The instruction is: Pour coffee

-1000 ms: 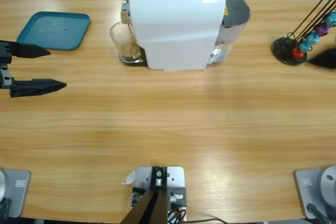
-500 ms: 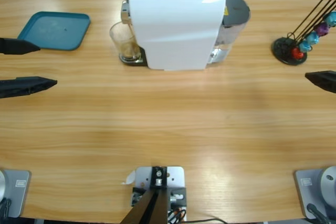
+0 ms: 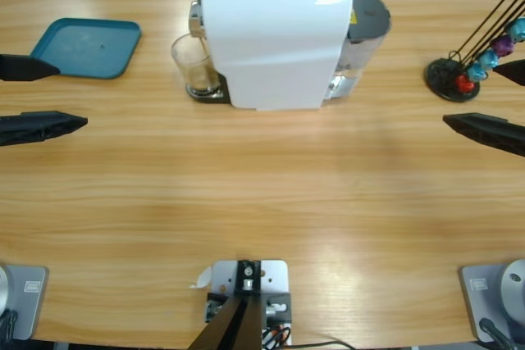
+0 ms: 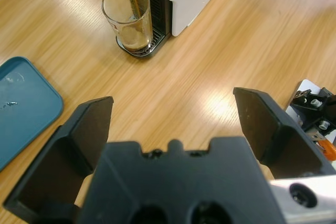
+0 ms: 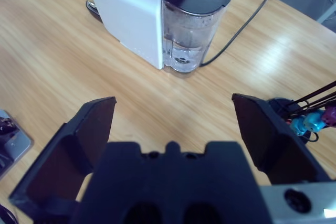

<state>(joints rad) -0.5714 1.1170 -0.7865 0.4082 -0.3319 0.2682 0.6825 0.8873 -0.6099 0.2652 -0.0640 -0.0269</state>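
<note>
The left gripper (image 4: 170,119) hangs over bare table (image 3: 262,194) at the left edge with its jaws spread wide and nothing between them; the right gripper (image 5: 173,116) is likewise released and empty at the right edge, just in front of the capsule rack (image 3: 476,59). Farther back on the left lies a blue tray (image 3: 82,47). At the far middle stands the white coffee machine (image 3: 275,38), its water tank (image 5: 194,22) on the right side. A glass (image 4: 128,19) sits on the drip tray under the spout, holding a little coffee (image 4: 135,39) at its bottom.
</note>
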